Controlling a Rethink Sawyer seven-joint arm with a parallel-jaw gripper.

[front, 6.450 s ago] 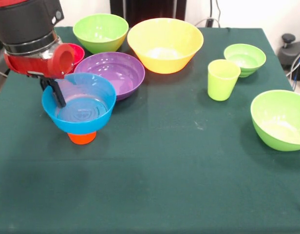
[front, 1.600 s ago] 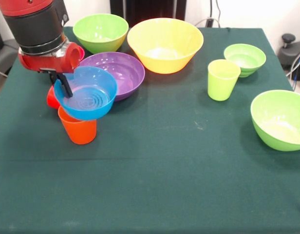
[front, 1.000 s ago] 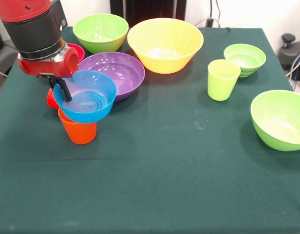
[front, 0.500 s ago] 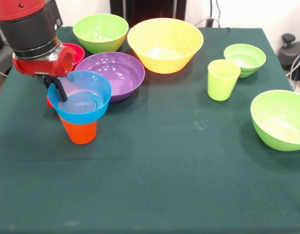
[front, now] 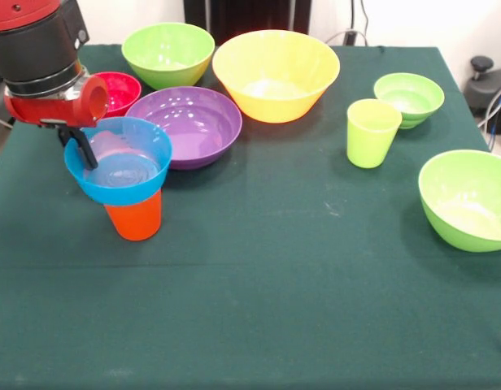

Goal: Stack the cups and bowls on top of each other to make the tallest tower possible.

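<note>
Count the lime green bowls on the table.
3: a green bowl at the far left beside the yellow bowl, a small one behind the green cup, and one at the right edge.

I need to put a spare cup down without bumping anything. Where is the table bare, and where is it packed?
The whole near half of the green table is bare, below the orange cup and the big lime bowl. A strip between the purple bowl and the lime cup is open. The far left is packed, where the gripper holds the blue bowl.
</note>
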